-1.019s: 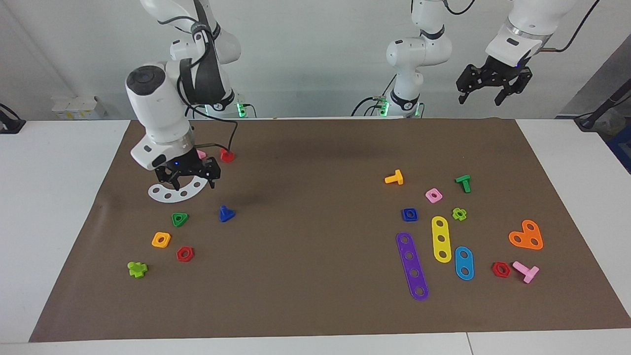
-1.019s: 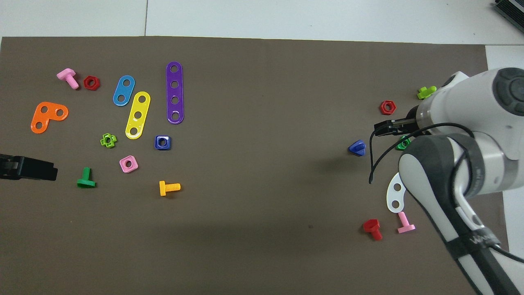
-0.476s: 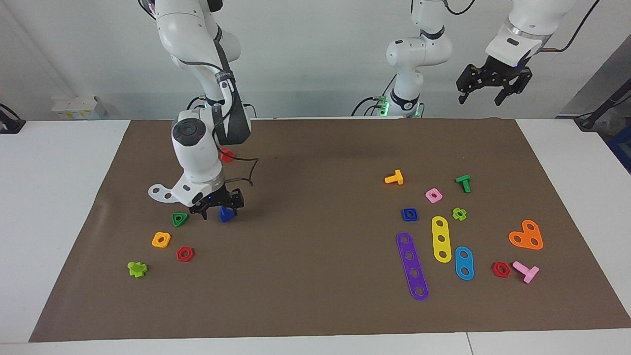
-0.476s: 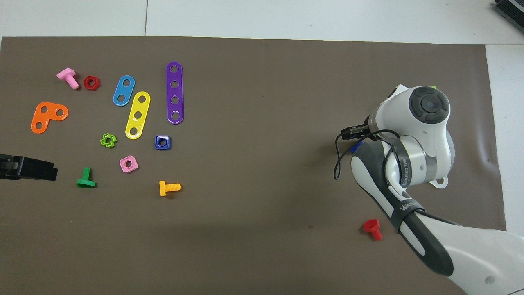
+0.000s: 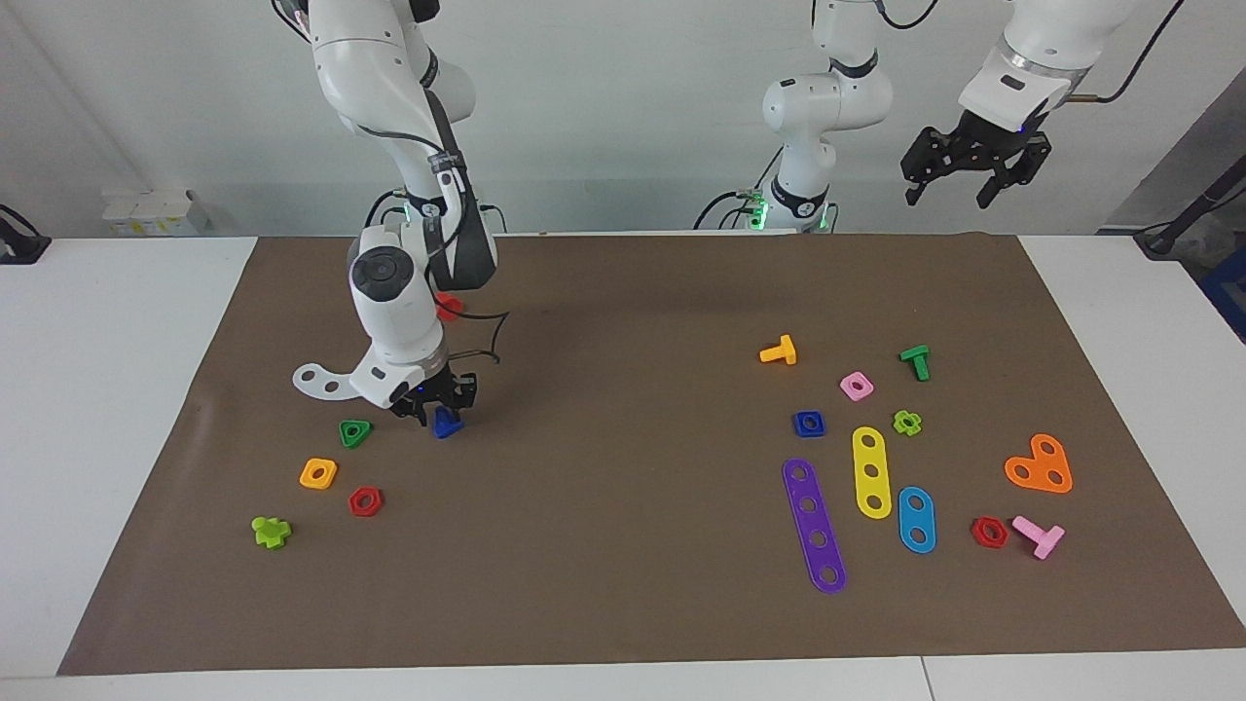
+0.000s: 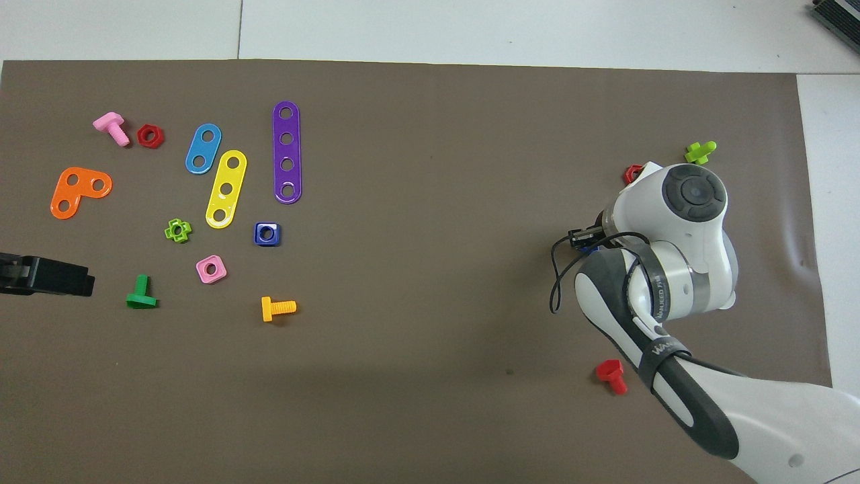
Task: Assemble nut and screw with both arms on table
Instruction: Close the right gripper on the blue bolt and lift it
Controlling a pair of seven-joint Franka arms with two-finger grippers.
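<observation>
Dark-blue plastic, the screw (image 5: 447, 423) sits on the brown mat (image 5: 623, 584) toward the right arm's end of the table (image 5: 117, 409), directly under the right gripper (image 5: 435, 401), whose black fingers straddle it low over the mat; whether they have closed on it I cannot tell; its shaft seems to point upward from the flat head, so a straight vertical grasp looks right; just beside the screw, toward that same end, lies a green triangular nut (image 5: 355, 432), and nearer to the robots than the screw a white curved plate (image 5: 324, 381) shows past the wrist; well apart from the screw, toward the left arm's end, the nut (image 5: 809, 424) lies flat beside a purple strip (image 5: 814, 526) and a yellow strip (image 5: 871, 471); the left gripper (image 5: 974, 166) waits high over the mat's edge, fingers spread and holding nothing, the closer arm to the nut; white walls close the room.
</observation>
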